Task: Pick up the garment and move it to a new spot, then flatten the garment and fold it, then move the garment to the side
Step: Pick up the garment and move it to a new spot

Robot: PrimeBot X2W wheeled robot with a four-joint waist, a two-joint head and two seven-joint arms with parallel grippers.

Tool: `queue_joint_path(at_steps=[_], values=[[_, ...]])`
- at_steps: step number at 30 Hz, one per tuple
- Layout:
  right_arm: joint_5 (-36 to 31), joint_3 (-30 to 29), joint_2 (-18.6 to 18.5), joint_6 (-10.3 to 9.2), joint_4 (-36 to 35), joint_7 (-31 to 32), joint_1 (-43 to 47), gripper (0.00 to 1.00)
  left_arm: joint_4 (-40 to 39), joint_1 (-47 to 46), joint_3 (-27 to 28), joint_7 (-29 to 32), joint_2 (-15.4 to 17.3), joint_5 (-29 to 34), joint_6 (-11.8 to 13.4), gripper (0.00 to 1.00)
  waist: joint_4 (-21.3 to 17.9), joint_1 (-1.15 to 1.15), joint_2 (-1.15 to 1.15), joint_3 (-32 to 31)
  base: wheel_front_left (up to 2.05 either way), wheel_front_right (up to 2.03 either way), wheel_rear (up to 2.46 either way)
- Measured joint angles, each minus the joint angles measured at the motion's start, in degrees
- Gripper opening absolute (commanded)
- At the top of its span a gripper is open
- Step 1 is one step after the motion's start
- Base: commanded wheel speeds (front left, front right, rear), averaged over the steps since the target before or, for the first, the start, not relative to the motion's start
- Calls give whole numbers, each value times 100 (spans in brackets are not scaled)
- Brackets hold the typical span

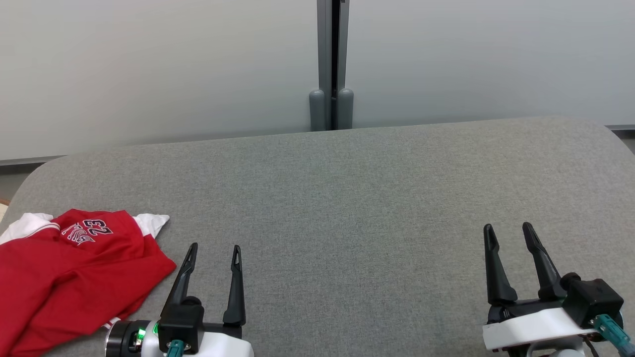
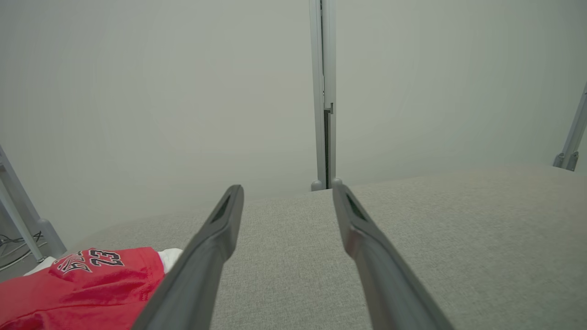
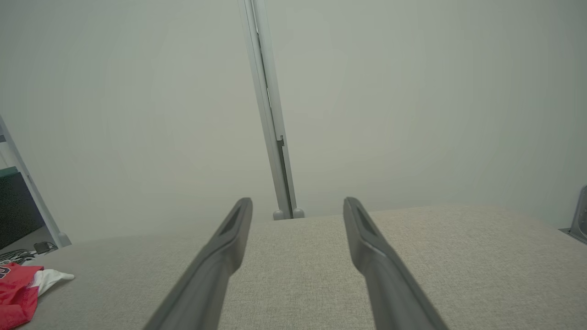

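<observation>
lying garment (image 1: 74, 277): red jersey with white sleeves and a number print, rumpled in a heap at the near left corner of the grey padded table (image 1: 347, 198), running past the head view's left edge.
left gripper (image 1: 215, 247): jaws wide, holding nothing, just beside the heap's right edge, apart from it.
right gripper (image 1: 508, 226): jaws wide, empty, over bare table well apart from the cloth.
done: nothing, by the look of it; no lift, no spread, no fold.
left to do: everything: pick up, move, flatten, fold, set aside.
around: pale wall panels with a grey post (image 1: 333, 64) behind; cables (image 3: 16, 255) on the floor at far left.
in the way: no object; the heap's place near the table edge may let cloth slip off.
</observation>
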Motion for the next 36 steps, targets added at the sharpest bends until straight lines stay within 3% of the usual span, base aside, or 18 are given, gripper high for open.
queue_joint_path(at_steps=[12,22,23,36], values=[[97,-78,-3,0,-32,-1,64,100,41,1,44,-1,-29,93,-57,100,269,0,0,-14,0,0,0],[100,158,-4,0,5,-1,147,100,8,87,265,-1,-33,92,16,100,1100,0,0,-98,0,0,0],[105,203,-3,0,26,-1,147,100,-40,115,338,-1,-31,99,-8,100,1315,0,0,-124,0,0,0],[332,543,-1,0,123,-15,176,100,-52,272,567,-1,-13,292,-172,100,2468,0,0,-267,0,0,0]])
